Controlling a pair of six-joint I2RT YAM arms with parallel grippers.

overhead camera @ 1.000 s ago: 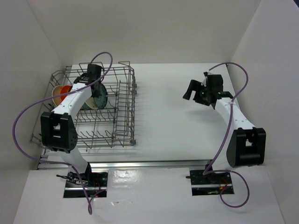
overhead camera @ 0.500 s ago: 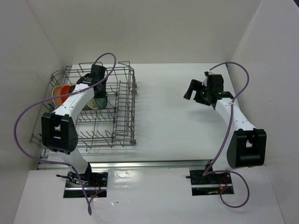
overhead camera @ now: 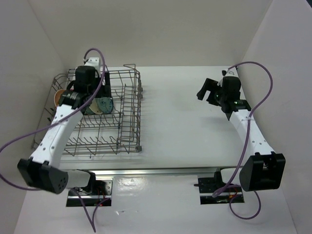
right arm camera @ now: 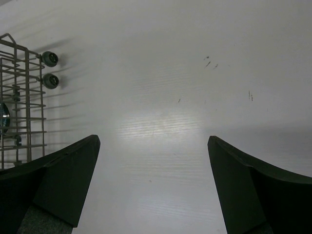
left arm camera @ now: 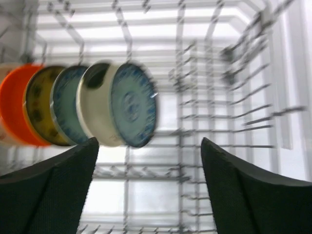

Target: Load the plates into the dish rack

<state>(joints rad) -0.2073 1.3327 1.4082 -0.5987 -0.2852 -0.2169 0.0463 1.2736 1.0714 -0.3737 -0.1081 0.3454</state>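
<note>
White table [overhead camera: 180, 122]. Dish rack [overhead camera: 138, 97] sits along its left edge, toward the far left corner. Six plates [left arm camera: 95, 112] stand on edge in a row inside it: peach, orange, brown-yellow, teal, cream, teal. My left gripper [left arm camera: 149, 141] hangs above them, fingers apart, empty. My right gripper [right arm camera: 153, 139] is near the far right corner, fingers apart, empty.

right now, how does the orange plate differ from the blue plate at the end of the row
The orange plate is plain and bright; the blue plate is pale with a pattern. The orange plate is mostly covered by its neighbour; the blue plate's face shows whole at the row's open end. Both stand on edge in the rack.
</note>
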